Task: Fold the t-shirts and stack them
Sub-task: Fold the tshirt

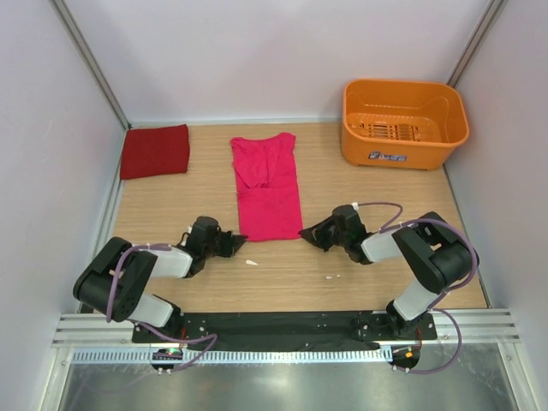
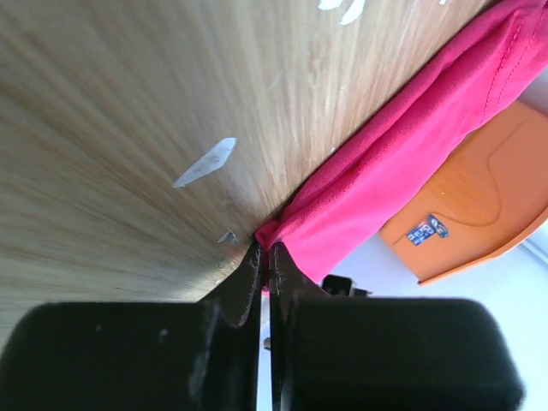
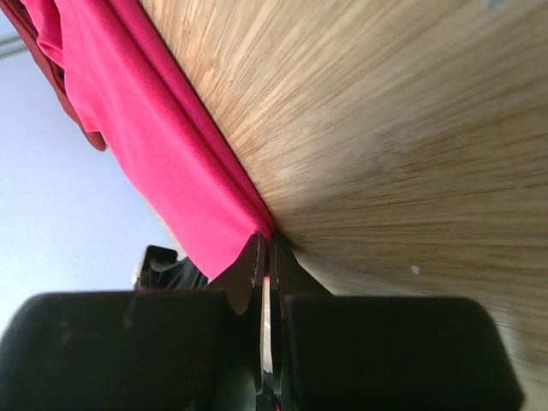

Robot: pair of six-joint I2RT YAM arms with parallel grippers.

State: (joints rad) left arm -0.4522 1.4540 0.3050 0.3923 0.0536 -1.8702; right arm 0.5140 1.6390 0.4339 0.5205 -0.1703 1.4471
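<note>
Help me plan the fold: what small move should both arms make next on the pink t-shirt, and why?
Probably lift both hem corners and carry them toward the collar: the left gripper and right gripper are each shut on a corner of the magenta t-shirt, which lies full length, not yet halved.

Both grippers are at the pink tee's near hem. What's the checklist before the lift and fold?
1. Left gripper shut on the pink t-shirt at its near-left corner: ok.
2. Right gripper shut on its near-right corner: ok.
3. Enough cloth caught in each pinch: cannot tell.
4. Pink t-shirt lying flat: not ok, rumpled near the collar.
5. Red t-shirt folded, far left, off the fold path: ok.
6. Orange basket apart from the shirt: ok.
</note>
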